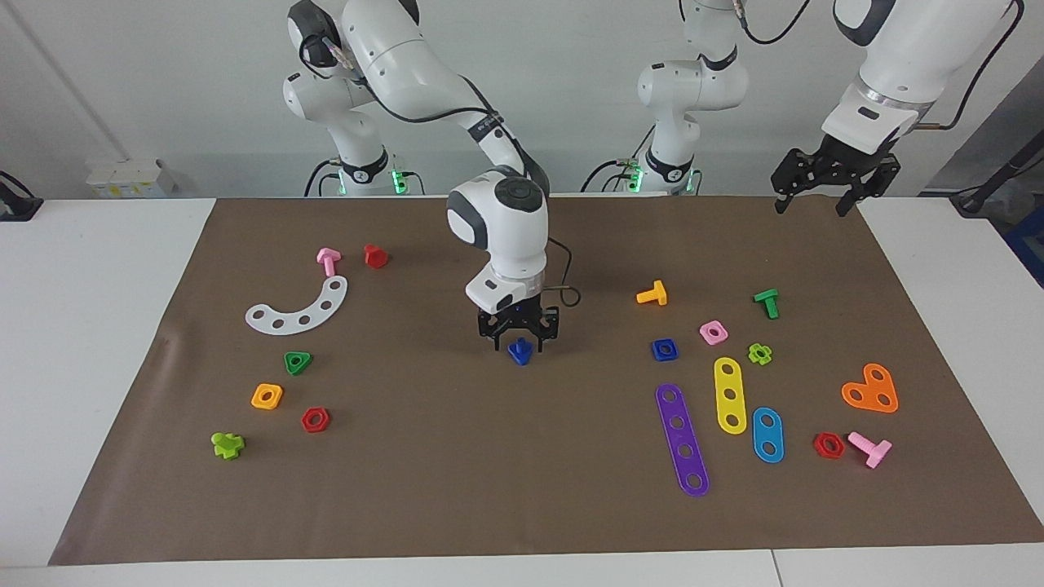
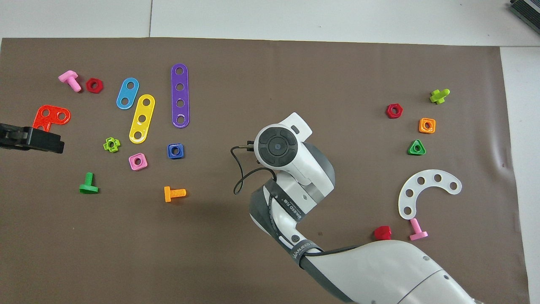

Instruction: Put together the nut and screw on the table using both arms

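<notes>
Under the right arm's wrist (image 2: 278, 145), the screw (image 1: 519, 351) hides.

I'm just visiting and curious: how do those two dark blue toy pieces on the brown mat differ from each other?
The nut is a flat square with a round hole; the screw has no visible hole and a stubby shaft pointing up. The nut lies among other pieces toward the left arm's end; the screw sits mid-mat between the open fingers of the right gripper. Both are dark blue plastic.
</notes>
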`<state>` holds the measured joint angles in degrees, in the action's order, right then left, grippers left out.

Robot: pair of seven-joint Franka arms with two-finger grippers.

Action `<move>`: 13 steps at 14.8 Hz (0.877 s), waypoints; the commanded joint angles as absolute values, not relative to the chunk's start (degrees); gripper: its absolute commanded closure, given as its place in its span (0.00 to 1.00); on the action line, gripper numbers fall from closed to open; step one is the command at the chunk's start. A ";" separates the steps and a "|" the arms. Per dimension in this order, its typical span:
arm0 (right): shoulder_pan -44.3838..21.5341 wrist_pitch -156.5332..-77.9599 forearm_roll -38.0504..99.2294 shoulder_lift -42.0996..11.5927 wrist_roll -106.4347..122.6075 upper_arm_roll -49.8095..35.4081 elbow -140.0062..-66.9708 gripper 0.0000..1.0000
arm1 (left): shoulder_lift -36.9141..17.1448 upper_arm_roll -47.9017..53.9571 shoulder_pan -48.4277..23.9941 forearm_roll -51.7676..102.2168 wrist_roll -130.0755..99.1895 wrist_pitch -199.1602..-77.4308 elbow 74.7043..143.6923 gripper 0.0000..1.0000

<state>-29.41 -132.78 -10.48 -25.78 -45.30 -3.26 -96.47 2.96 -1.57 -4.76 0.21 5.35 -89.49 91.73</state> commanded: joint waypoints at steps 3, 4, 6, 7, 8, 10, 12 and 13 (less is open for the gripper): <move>-22.95 -126.49 -11.07 -15.31 -44.92 -4.04 -98.00 0.00 | -0.17 -1.23 -5.27 0.26 4.57 -92.89 91.32 0.00; -21.37 -124.65 -11.16 -13.81 -43.08 -4.04 -97.82 0.00 | -1.74 -1.23 -5.36 0.26 4.48 -93.86 91.14 0.00; -16.81 -121.39 -8.90 -10.13 -36.95 -4.04 -97.91 0.00 | -4.29 -0.71 -5.45 0.35 4.31 -96.49 91.14 0.00; -14.18 -119.81 -5.92 -8.28 -33.35 -3.96 -97.91 0.00 | -5.96 -0.62 -6.41 0.35 3.44 -97.63 91.06 0.00; -11.37 -118.32 -3.28 -6.17 -29.40 -3.87 -97.91 0.00 | -7.72 -0.62 -8.24 0.18 2.38 -98.26 91.14 0.00; -6.96 -115.24 -1.94 -3.44 -23.49 -3.96 -97.65 0.00 | -10.27 -0.62 -9.75 0.26 -0.86 -101.67 91.23 0.00; -4.06 -112.17 -1.06 -0.89 -22.06 -3.69 -97.04 0.00 | -11.95 -0.62 -11.16 0.26 -2.72 -105.45 92.28 0.00; -2.65 -108.67 -0.97 0.17 -21.71 -3.52 -95.99 0.00 | -12.74 -0.62 -11.68 0.26 -3.51 -106.69 92.63 0.00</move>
<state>-4.93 -112.78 -2.44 -2.42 -23.23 -2.96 -96.19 -11.81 0.05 -10.33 0.35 -1.61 -103.93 91.94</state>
